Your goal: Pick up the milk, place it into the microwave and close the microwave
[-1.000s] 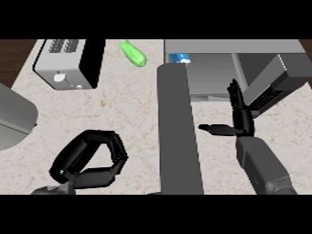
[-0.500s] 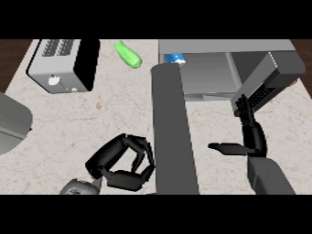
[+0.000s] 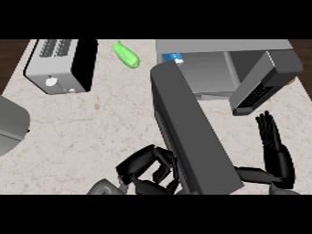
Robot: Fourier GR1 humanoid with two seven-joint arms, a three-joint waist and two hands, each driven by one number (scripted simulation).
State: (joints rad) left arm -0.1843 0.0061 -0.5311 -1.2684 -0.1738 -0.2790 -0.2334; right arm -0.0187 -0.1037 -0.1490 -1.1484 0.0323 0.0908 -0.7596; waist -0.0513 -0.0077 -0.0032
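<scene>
Milk [image 3: 173,58] sits inside the microwave [image 3: 212,73]; you have its door [image 3: 189,132] left to shut. Left hand [image 3: 148,169] curled against the door; right hand [image 3: 274,153] released, fingers straight.

Counter [image 3: 84,123]: pale beige, faint brown speckle. Microwave [image 3: 212,68] grey, its door [image 3: 189,132] dark grey; toaster [image 3: 60,64] silver and black. One bright green vegetable [image 3: 126,55]; both hands black.

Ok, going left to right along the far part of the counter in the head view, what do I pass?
Toaster → green cucumber-like vegetable → blue and white milk carton → open microwave → its control panel.
</scene>
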